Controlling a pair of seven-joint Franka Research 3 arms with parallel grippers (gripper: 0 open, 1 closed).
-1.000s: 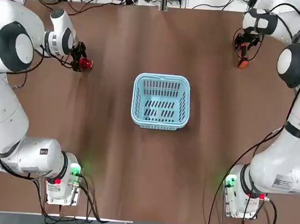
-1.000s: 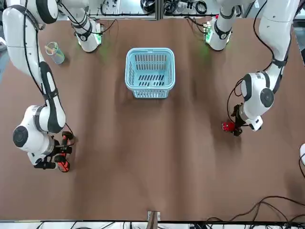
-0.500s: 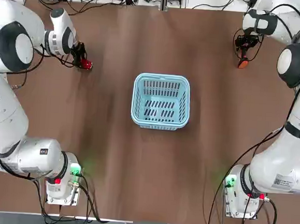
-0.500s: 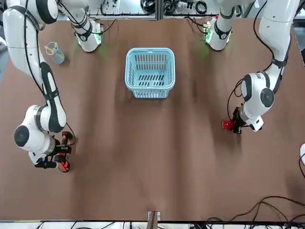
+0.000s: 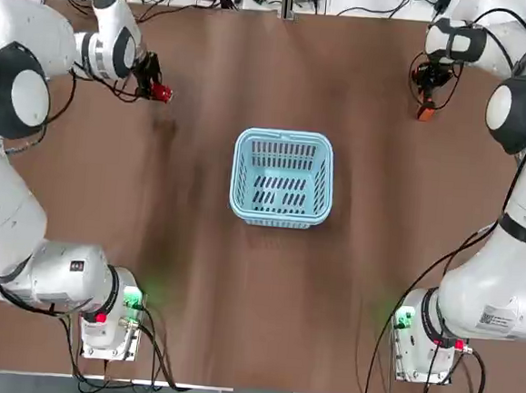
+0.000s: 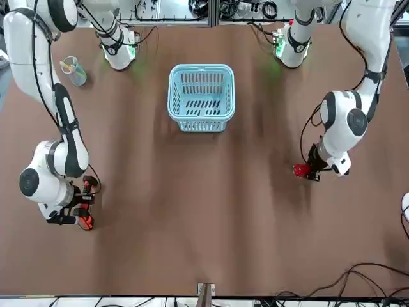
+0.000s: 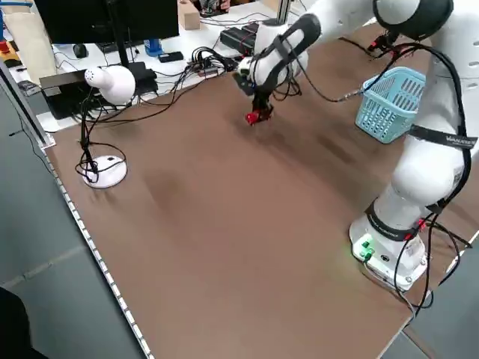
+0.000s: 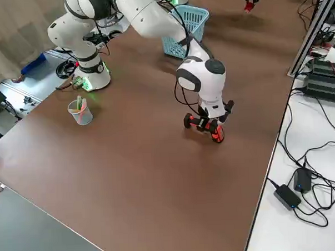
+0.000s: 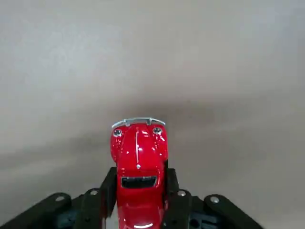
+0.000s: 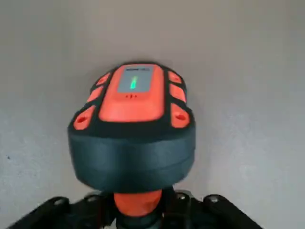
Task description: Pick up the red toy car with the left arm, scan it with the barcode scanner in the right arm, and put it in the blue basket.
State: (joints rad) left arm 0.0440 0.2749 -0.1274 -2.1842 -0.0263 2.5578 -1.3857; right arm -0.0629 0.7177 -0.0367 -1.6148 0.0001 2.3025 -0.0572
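Left gripper (image 9: 138, 202) is clamping the red toy car (image 9: 138, 164), bonnet projecting beyond its fingertips. Right gripper (image 10: 138, 210) is gripping the barcode scanner (image 10: 133, 126). Blue basket (image 5: 283, 178) is sitting well apart, between both.

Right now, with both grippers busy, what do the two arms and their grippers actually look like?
Both are a matching pair: the left arm and right arm have glossy white rounded shells with black joint rings. Green and red lights glow at their bases, where black cables trail off. The left gripper and right gripper are dark, with black two-finger jaws and small screws showing.
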